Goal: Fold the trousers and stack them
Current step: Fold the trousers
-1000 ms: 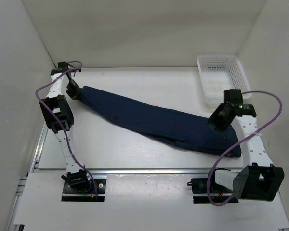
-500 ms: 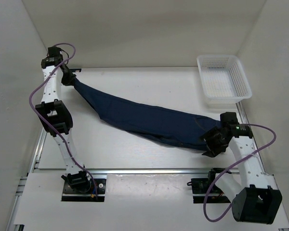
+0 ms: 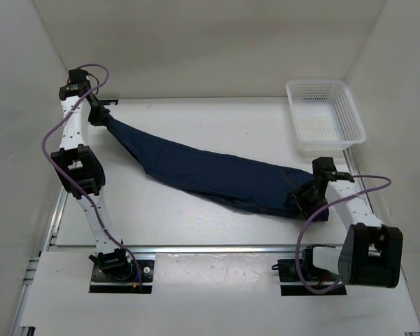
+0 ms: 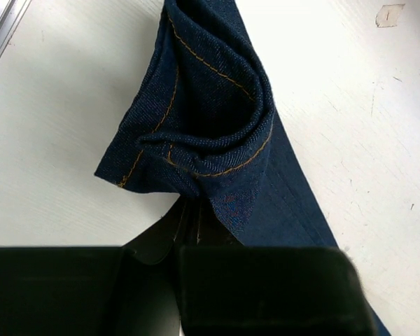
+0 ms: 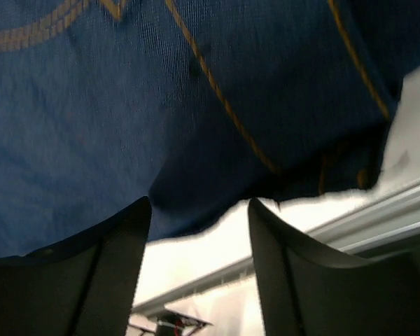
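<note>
The trousers (image 3: pixel 210 171), dark navy jeans folded lengthwise, stretch diagonally across the table from back left to front right. My left gripper (image 3: pixel 102 116) is shut on the leg hem (image 4: pixel 196 133) at the back left corner; orange-stitched cuff cloth bunches just past the fingers (image 4: pixel 189 224). My right gripper (image 3: pixel 302 197) is open at the waist end by the front right. In the right wrist view its two fingers (image 5: pixel 119 238) stand apart, the jeans' edge (image 5: pixel 196 140) with orange stitching lies just ahead of them, and nothing is between them.
A white mesh plastic basket (image 3: pixel 325 115) stands at the back right corner. White walls enclose the table on the left, back and right. An aluminium rail (image 3: pixel 217 248) runs along the front edge by the arm bases.
My left gripper pulled the hem back and left towards the corner, stretching the jeans. My right arm swung down and in, its gripper now low at the waist end.
</note>
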Motion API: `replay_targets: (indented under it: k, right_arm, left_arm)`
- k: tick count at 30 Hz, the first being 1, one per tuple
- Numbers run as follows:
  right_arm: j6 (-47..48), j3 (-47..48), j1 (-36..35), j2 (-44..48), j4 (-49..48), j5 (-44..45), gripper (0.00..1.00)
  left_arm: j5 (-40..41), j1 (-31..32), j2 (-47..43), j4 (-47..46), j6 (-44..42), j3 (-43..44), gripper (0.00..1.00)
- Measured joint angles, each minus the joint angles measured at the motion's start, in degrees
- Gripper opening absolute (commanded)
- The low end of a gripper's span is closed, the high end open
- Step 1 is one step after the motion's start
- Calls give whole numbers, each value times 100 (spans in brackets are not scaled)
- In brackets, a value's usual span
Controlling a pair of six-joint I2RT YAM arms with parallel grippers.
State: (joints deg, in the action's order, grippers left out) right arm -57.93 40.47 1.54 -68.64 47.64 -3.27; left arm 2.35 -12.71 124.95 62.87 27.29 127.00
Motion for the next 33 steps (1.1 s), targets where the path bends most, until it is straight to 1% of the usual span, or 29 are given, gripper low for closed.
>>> replay_targets:
  k: [3, 4, 5, 9, 11, 15, 16, 19, 21, 23, 25, 29, 33]
  right_arm:
    - [-44, -2, 0, -372, -234, 157, 30]
    - [-96, -4, 0, -509, -289, 225, 9]
    - [-76, -4, -2, -599, -319, 256, 0]
    - [-138, 129, 39, -787, -267, 485, 0]
    - [-22, 555, 118, -780, -15, 678, 0]
    - [372, 2175, 516, -780, 236, 1078, 0]
    - [470, 2640, 649, -780, 221, 1152, 0]
    - [719, 3604, 986, -713, 190, 1388, 0]
    - [811, 3812, 1071, -549, 184, 1445, 0]
    - [901, 3705, 1084, -302, 262, 1491, 0]
    - [933, 3362, 1106, -72, 304, 1515, 0]
    - [925, 2249, 1165, 221, 457, 1532, 0]
    - [874, 1152, 1198, 439, 647, 1515, 0]
  left_arm:
    - [-20, -55, 0, 9, 2, 0, 10]
    - [-24, -81, 0, 11, 2, 0, 10]
    - [-24, -103, 0, 11, 4, 0, 10]
    - [-136, -160, 72, 83, -15, 87, 10]
    - [-245, -184, 291, 291, -33, 435, 10]
    - [-627, -195, 1165, 732, -20, 1954, 10]
    - [-754, -192, 1226, 728, 11, 2100, 10]
    - [-1185, -267, 1014, 614, 173, 1873, 10]
    - [-1436, -341, 748, 570, 251, 1615, 10]
    - [-1578, -417, 466, 522, 271, 1370, 10]
    - [-1631, -476, 155, 389, 251, 920, 10]
    - [-1491, -555, -385, 98, 181, -457, 10]
    - [-1143, -645, -374, -144, 142, -1729, 10]
